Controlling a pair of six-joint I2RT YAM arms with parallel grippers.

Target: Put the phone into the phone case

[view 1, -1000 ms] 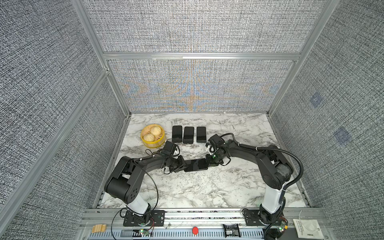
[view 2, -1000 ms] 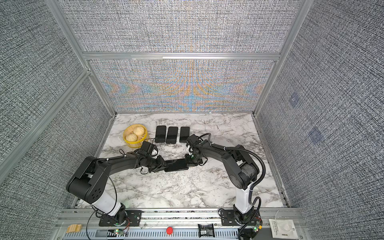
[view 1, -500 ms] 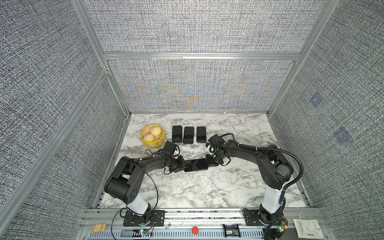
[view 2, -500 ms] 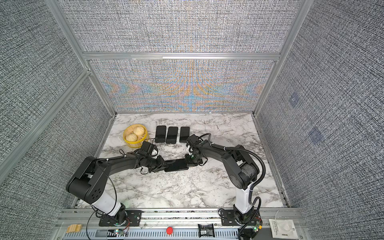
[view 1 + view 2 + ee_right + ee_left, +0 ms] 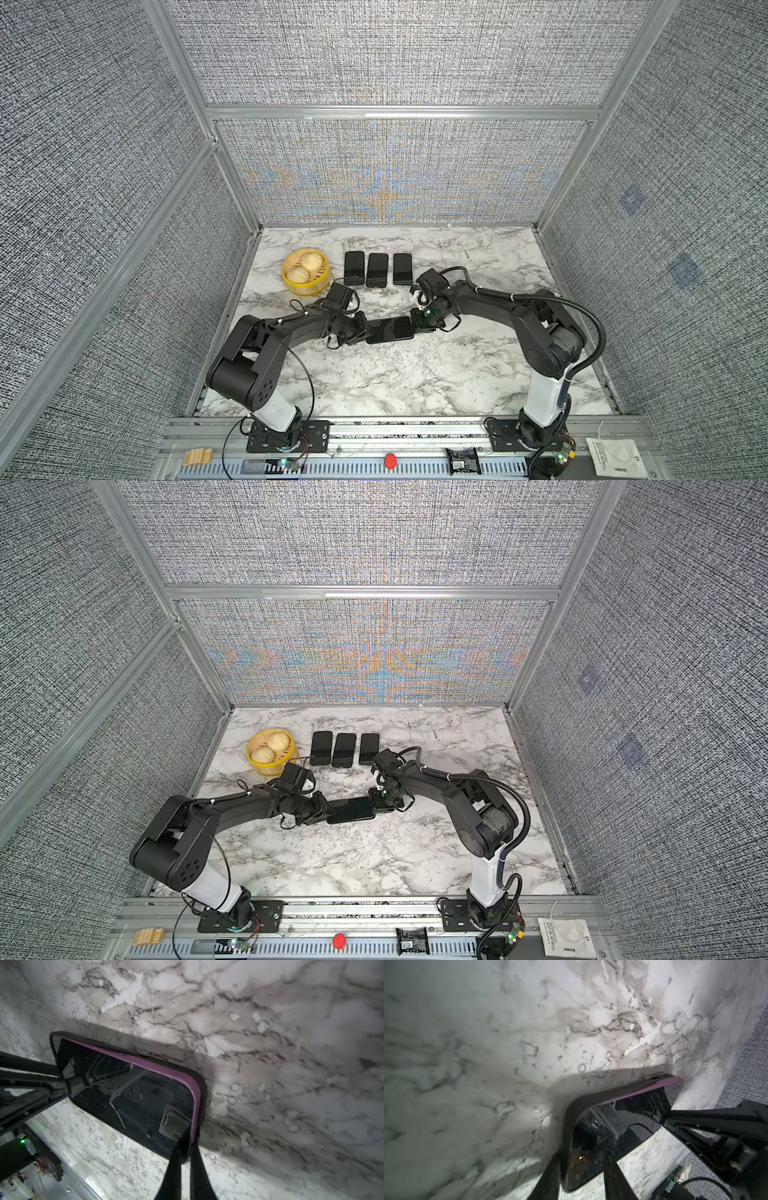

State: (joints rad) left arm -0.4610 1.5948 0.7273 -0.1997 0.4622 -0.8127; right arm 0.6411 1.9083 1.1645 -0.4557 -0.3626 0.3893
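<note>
In both top views a dark phone (image 5: 390, 329) (image 5: 351, 810) lies crosswise mid-table in a black phone case (image 5: 203, 1088), held between my two arms. Its glossy screen (image 5: 135, 1095) faces up. A purple edge (image 5: 166, 1072) shows between the screen and the case's rim along one long side and the right-hand end. My left gripper (image 5: 363, 332) (image 5: 581, 1159) is part shut over the left-hand end, one finger (image 5: 550, 1169) outside the case (image 5: 568, 1118) and one across the screen. My right gripper (image 5: 415, 324) (image 5: 187, 1153) is pinched shut on the case's rim at the purple end.
A yellow steamer basket (image 5: 291, 286) with two buns stands at the back left. Beside it three dark phones (image 5: 377, 270) lie in a row. Grey fabric walls enclose the marble table (image 5: 457, 374) on three sides.
</note>
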